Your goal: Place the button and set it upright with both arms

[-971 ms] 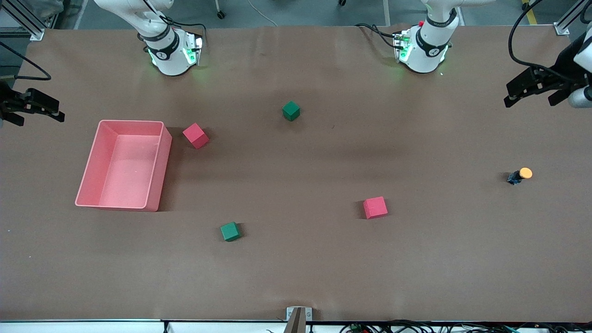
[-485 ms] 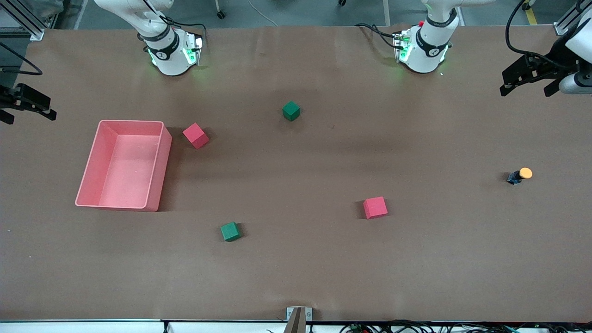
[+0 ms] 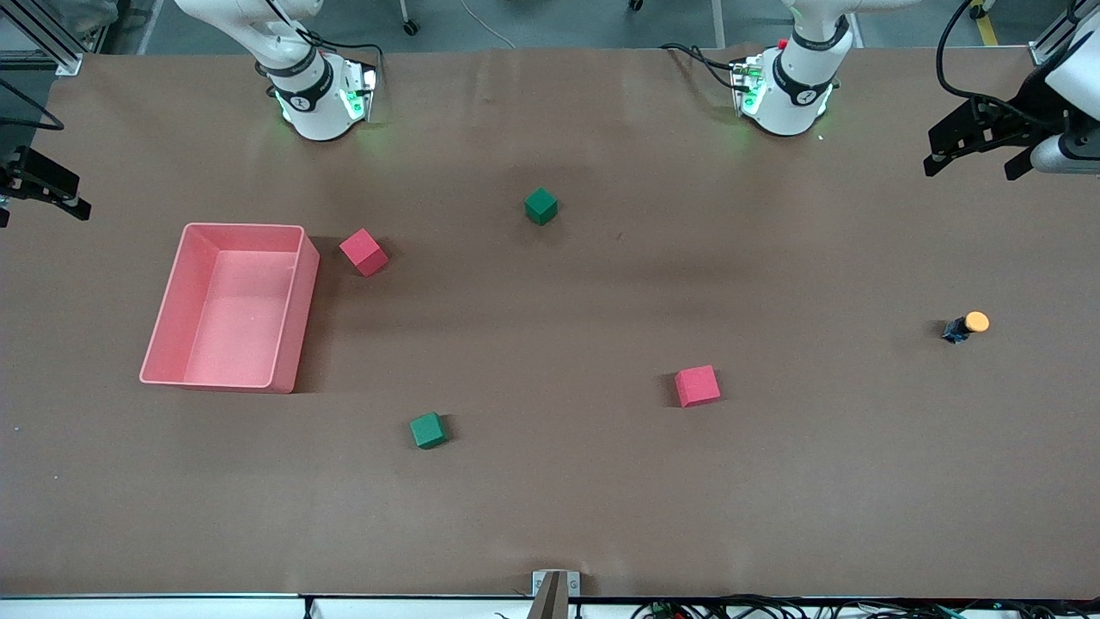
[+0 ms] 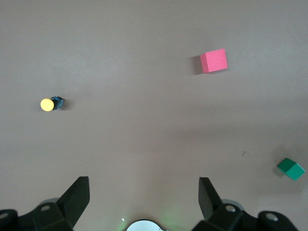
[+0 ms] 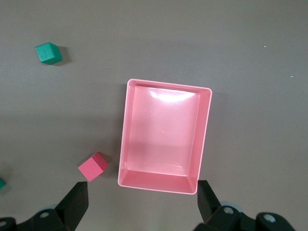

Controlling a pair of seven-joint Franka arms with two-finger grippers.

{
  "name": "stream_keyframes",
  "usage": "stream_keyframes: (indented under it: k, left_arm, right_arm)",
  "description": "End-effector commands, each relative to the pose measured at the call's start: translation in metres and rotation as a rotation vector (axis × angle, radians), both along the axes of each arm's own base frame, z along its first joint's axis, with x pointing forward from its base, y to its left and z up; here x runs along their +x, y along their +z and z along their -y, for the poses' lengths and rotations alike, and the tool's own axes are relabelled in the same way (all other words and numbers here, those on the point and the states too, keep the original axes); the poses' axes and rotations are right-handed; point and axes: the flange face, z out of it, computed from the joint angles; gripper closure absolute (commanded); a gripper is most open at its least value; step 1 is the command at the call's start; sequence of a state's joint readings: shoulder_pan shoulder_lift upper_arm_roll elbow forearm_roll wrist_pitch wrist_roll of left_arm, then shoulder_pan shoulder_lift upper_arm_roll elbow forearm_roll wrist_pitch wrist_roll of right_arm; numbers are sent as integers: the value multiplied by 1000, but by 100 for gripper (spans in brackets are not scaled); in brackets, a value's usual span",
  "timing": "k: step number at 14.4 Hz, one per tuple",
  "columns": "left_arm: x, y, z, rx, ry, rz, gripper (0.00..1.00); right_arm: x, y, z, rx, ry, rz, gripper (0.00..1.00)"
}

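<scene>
The left gripper [image 3: 975, 146] hangs high over the left arm's end of the table, its fingers [image 4: 77, 197] spread wide apart and holding nothing. The button [image 3: 966, 326] sits on the table well apart from it, off toward the front camera, alone on bare brown surface; its orange cap seems to point up and its dark body shows below, so it looks set upright, though it is too small to be sure. Judged from that, the placing seems done and the left arm stands clear so as not to knock it. The right gripper [image 3: 39, 185] hangs over the right arm's end of the table, fingers [image 5: 77, 199] likewise wide apart and empty, looking down on the pink bin [image 3: 292, 318], which lies just toward the table's middle from it; this arm seems to be waiting. Counting: one button, one pink bin, two red cubes [image 3: 363, 251] [image 3: 697, 385] and two green cubes [image 3: 540, 205] [image 3: 427, 430], all four scattered apart between the two grippers, none touching another.
</scene>
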State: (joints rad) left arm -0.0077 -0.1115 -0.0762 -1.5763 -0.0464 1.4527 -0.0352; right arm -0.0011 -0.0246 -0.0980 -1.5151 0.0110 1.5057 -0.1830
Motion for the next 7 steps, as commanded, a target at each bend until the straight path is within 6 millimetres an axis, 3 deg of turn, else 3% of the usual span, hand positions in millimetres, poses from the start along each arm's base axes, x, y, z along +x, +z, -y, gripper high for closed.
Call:
stream_keyframes:
  k: [1,7]
  left_arm:
    - [-9,3,-2,-5,-9,4,0]
    - [-8,6,-7,16,29,5,0]
  right_arm:
    - [-4,4,4,-2,2,0,0]
    - [-2,4,1,2,-2,5,0]
